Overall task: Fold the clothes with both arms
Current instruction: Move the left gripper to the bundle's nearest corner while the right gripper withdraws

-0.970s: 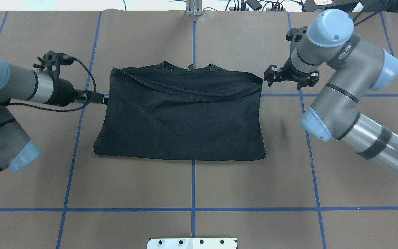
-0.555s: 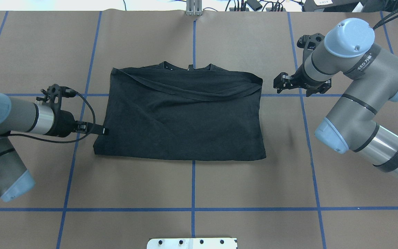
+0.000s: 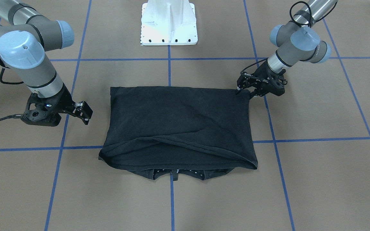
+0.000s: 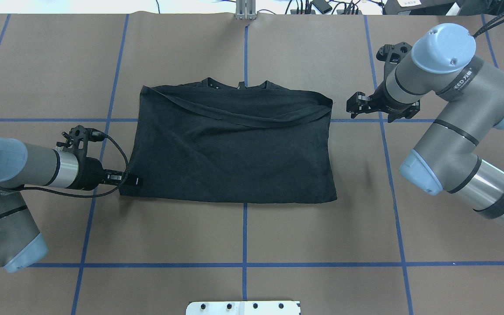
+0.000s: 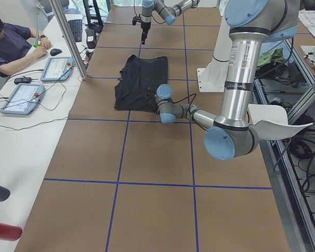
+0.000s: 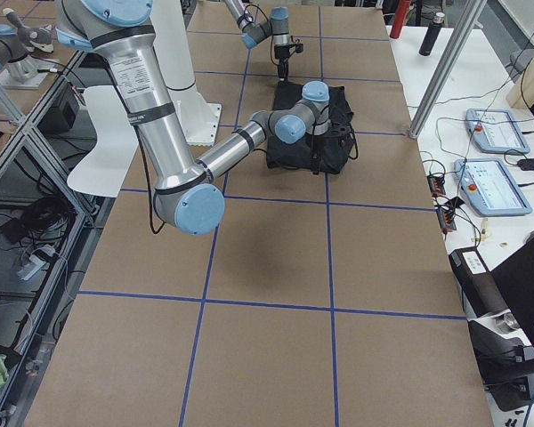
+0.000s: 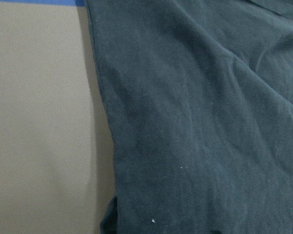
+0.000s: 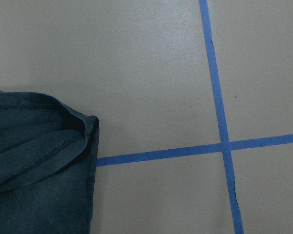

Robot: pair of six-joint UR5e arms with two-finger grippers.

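The black short-sleeved cotton t-shirt [image 4: 234, 153] lies folded once, flat, in the middle of the brown paper-covered table [image 4: 322, 236]. Seen from over the robot's shoulders, its neck edge is at 12 o'clock.

A second ago the black two-finger left gripper [image 4: 134, 180] was beside the shirt's left edge, up near 10 o'clock. It has slid down that edge and now sits right at the corner at 8 o'clock, touching the cloth. Its fingers are apart.

The black two-finger right gripper [image 4: 351, 106] was close to the corner at 2 o'clock. It has backed off toward 3 o'clock and has not moved in the last half second. It hangs near the shirt without touching it. Its fingers are apart and hold nothing.

I think the first fold is done. The left arm looks ready to pick up its corner for the next fold, but the right arm has no corner yet.
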